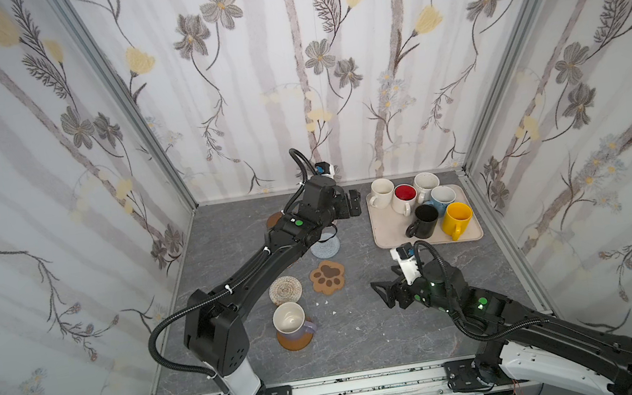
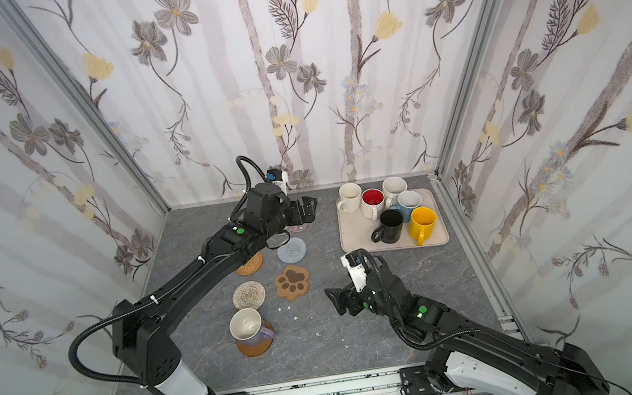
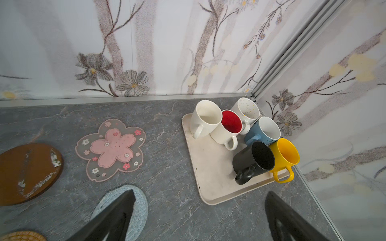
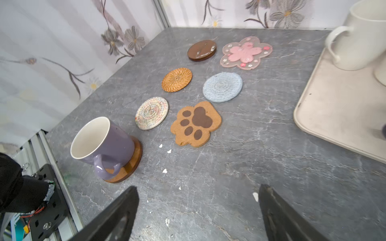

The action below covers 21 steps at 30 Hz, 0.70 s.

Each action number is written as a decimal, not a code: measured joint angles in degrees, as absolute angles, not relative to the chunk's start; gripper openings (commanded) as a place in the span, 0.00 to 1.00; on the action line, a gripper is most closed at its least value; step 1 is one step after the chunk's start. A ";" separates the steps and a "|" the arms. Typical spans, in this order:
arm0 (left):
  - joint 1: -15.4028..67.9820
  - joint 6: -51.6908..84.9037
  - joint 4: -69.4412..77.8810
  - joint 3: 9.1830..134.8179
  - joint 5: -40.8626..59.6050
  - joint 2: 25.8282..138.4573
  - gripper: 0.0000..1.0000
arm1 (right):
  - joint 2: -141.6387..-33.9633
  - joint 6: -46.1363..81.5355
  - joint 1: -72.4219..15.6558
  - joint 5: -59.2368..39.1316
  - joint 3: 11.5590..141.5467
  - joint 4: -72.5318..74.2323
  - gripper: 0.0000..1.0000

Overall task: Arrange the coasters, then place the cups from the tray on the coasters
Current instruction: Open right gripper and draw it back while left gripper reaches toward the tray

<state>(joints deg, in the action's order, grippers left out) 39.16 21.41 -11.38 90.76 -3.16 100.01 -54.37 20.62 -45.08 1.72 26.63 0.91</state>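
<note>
Lavender cup stands on a brown disc coaster, apart from the left tool and right tool, both spread wide and empty.

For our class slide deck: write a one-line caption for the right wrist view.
Lavender mug stands on a brown disc coaster; six other coasters lie bare beyond the open right gripper.

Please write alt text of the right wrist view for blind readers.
A lavender cup stands on a brown coaster on a grey table. Six empty coasters lie beyond it, near a tray with a white cup. The gripper is open.
</note>
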 measured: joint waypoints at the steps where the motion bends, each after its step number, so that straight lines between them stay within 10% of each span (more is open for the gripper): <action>1: 39.55 21.41 -11.38 92.68 -3.14 102.30 1.00 | -52.42 21.15 -42.94 1.69 25.89 0.86 0.99; 21: 44.10 21.58 -11.46 123.07 1.89 135.26 0.89 | -45.21 32.58 -6.70 -8.32 28.36 -8.97 1.00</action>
<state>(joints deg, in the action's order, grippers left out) 44.10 21.58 -11.46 123.07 1.89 135.26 -45.21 32.58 -6.70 -8.32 28.36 -8.97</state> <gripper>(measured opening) 0.909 0.996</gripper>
